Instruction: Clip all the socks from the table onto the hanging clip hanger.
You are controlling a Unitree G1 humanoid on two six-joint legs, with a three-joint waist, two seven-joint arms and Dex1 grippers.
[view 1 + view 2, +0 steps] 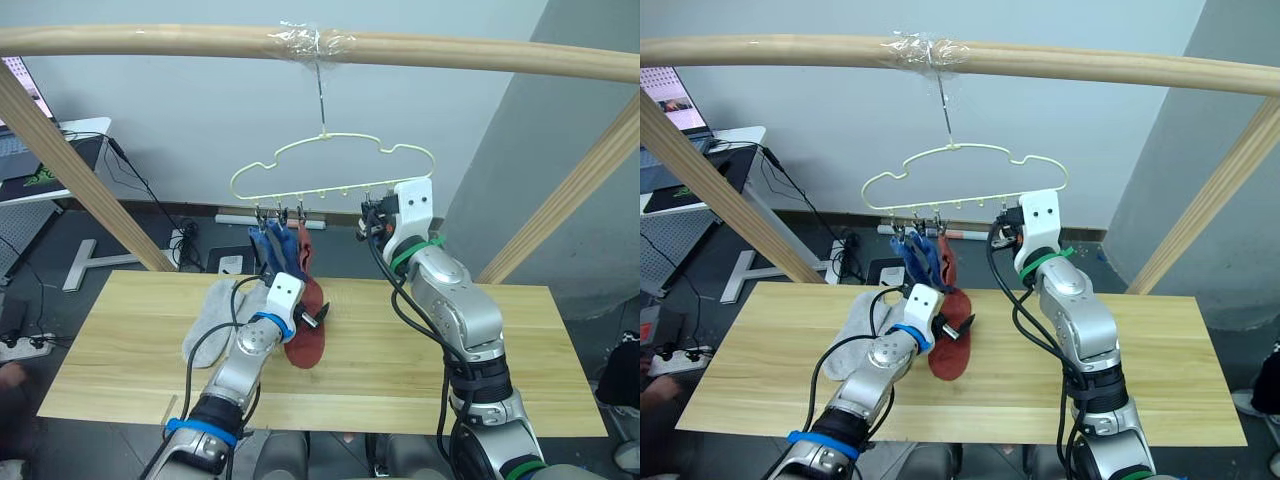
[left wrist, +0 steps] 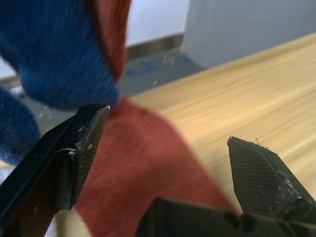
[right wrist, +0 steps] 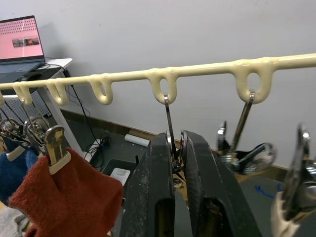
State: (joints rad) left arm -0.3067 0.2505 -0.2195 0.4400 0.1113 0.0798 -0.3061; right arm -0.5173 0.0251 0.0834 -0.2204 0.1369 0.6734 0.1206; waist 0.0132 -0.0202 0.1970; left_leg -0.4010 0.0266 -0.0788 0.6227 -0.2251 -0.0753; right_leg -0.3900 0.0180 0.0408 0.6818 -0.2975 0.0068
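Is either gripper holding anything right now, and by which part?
The right gripper is shut on a clip of the hanger, squeezing its metal handles. The left gripper is open over the red sock, holding nothing.

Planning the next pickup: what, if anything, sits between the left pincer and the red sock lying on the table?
Nothing visible. The left pincer is open right over the red sock on the table, with only bare air between its fingers and the knit. The hung blue socks dangle just beyond, not in the path.
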